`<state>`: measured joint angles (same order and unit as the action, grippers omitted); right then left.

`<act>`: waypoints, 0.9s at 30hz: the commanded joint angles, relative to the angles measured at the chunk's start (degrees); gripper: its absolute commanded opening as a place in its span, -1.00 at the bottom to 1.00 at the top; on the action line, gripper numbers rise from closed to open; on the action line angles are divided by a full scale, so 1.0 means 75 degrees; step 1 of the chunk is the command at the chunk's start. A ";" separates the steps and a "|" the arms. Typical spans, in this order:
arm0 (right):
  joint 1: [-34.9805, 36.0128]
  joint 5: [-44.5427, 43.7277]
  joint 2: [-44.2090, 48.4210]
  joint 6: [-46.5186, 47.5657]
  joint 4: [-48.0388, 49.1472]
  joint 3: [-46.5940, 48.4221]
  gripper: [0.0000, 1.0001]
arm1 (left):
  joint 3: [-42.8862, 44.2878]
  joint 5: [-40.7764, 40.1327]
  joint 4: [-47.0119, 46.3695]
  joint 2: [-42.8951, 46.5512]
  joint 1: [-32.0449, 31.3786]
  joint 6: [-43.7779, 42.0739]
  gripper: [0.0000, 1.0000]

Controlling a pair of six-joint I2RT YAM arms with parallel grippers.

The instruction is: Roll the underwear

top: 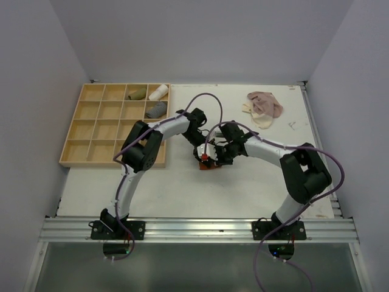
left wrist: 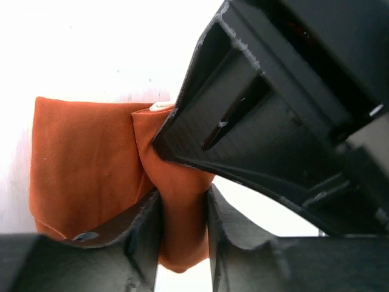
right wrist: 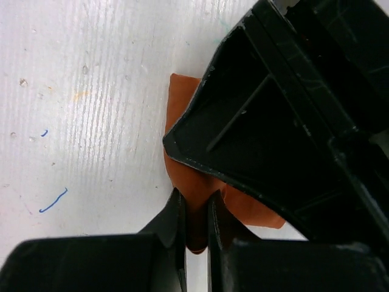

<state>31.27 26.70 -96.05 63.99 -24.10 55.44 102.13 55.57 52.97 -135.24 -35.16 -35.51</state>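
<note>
Left hand (left wrist: 182,204) has its 2 fingers set close around a raised fold of the rust-orange underwear (left wrist: 85,158), and the cloth fills the gap and touches both inner faces. Right hand (right wrist: 194,205) meets it from the opposite side – its fingers stand very narrow, with a thin ridge of the same orange cloth pinched between them. In each wrist view the other hand's dark body looms at the upper right, almost against the camera, so the 2 hands work nose to nose.

The orange garment lies on the white table (right wrist: 91,91) near its middle, just in front of both arms. One part lies flat to the left of the pinched fold, and the rest is bunched under the fingers. How far it is rolled cannot be told from above, because the hands cover most of it.

The beige-pink underwear (top: 264,104) lies crumpled at the far right of the table, well apart from the hands. A wooden tray (top: 91,131) sits at the far left – 3 of its far-right compartments hold an olive roll (top: 137,93), a white roll (top: 158,92) and a grey roll (top: 156,110).
</note>
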 commanded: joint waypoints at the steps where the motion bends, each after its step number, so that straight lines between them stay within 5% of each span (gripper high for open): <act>1: -0.0055 0.0365 -0.0493 0.0257 -0.0908 0.0599 -1.00 | -0.0341 -0.2322 0.0248 0.0005 0.0059 0.0058 -0.22; 6: -0.0079 0.0752 -0.0681 0.0714 -0.1837 0.1056 -1.00 | 0.0233 -0.2720 0.0320 0.1516 0.0772 0.0397 -0.03; 10: -0.0079 0.0951 -0.1137 0.0668 -0.2725 0.1560 -1.00 | 0.0235 -0.3143 -0.0952 0.2760 0.1627 0.0959 0.04; 17: -0.0196 0.1466 -0.2483 -0.0208 -0.4555 0.3165 -1.00 | -0.1485 -0.4104 -0.3452 0.5244 0.2835 0.1080 0.18; 22: -0.0465 0.2392 -0.3924 -0.0457 -0.6379 0.4688 -1.00 | -0.4098 -0.3765 -0.4157 0.7412 0.2778 0.0189 0.31; 27: -0.0805 0.3505 -0.5718 -0.0071 -0.8398 0.6397 -1.00 | -0.6262 -0.4783 -0.4166 0.8945 0.0906 -0.0258 0.31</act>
<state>26.06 48.97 -132.14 62.02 -72.62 99.09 64.14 23.77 24.32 -72.62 -21.08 -33.74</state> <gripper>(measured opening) 0.169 0.653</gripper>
